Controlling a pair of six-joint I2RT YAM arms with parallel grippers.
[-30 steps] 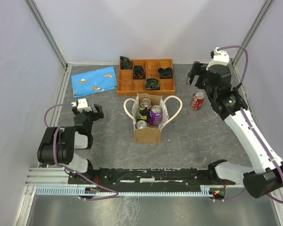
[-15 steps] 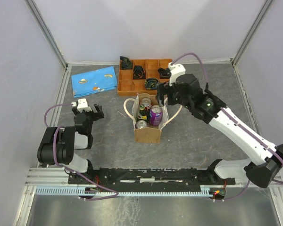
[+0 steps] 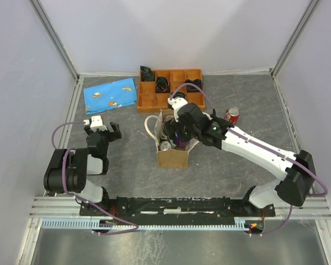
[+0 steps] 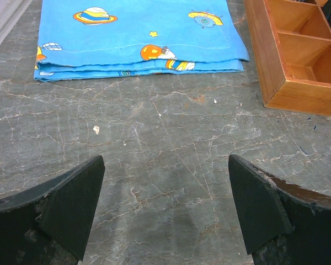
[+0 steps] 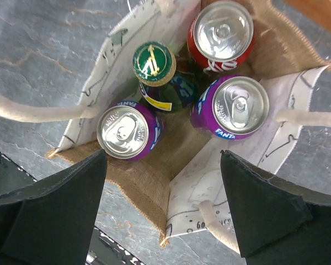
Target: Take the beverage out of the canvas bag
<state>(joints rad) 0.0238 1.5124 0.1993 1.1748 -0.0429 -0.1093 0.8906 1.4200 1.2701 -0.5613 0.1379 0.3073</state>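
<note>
Drinks, four of them, stood packed together in the bag (image 3: 172,156), which sat upright about the middle of the tabletop (image 3: 237,160), a little toward the near edge, with its mouth open. Our right gripper (image 5: 163,165) hung straight over that mouth with its jaws spread wide and nothing between them. As far as we could see, neither finger touched a drink.

We judged the task only partly done. None of the four was gripped or lifted, so the reach down, the closing on one drink and the lift out were all left to do.

In the wrist view, a purple can (image 5: 123,131) read FANTA on its side, and so did a second purple can (image 5: 238,104) across the bag from it. Between them rose a bottle (image 5: 151,61) with a green cap bearing a gold mark that we could not make out, and a yellow band on its label. A red can (image 5: 223,30) beside the bottle showed white script that we could not read for sure. The print on the bag's pale lining was too small to read.

By the left edge our left gripper (image 4: 165,187) pointed forward over the tabletop, its jaws wide apart and empty. Farther back, toward the right edge, a lone red can (image 3: 231,117) stood outside the bag; we took it as perhaps one drink already out. Along the far edge lay a wooden tray (image 3: 146,101), and beside it, toward the far-left corner, a blue cloth (image 3: 110,94) printed with planets.
</note>
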